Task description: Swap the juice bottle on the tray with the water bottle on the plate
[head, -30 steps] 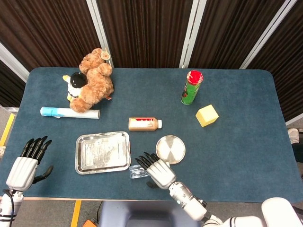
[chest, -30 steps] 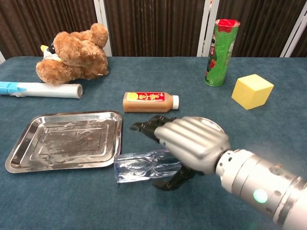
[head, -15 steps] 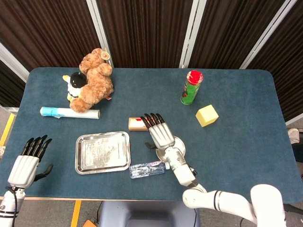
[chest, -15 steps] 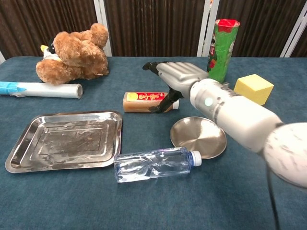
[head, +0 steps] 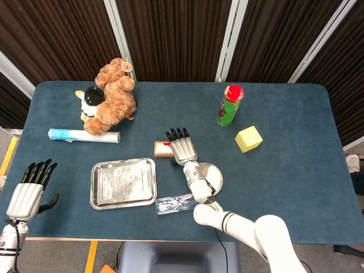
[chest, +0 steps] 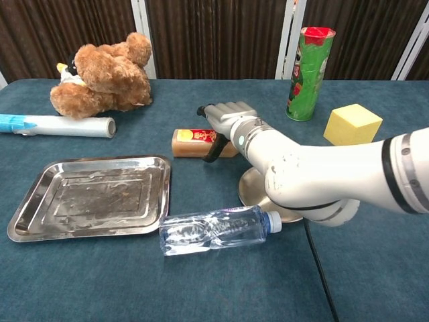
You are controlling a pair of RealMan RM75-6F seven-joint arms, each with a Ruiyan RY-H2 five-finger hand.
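The juice bottle (head: 162,149) (chest: 194,142) lies on its side on the cloth behind the tray (head: 123,182) (chest: 88,198), which is empty. My right hand (head: 181,150) (chest: 229,118) is over the bottle's cap end with fingers stretched out and the thumb down in front of it; whether it touches the bottle I cannot tell. My right forearm crosses the small round plate (head: 216,176) (chest: 249,190). The clear water bottle (head: 176,203) (chest: 215,229) lies on the table in front, between tray and plate. My left hand (head: 25,193) hangs at the near left corner, fingers straight, holding nothing.
A teddy bear (head: 114,96) (chest: 100,74) and a wrapped roll (head: 84,135) (chest: 57,125) sit at the back left. A green can (head: 230,105) (chest: 308,64) and a yellow cube (head: 248,139) (chest: 352,127) stand at the back right.
My right hand left the water bottle on the table, swung back over the plate, and now sits over the juice bottle's cap end. My left hand barely shifted.
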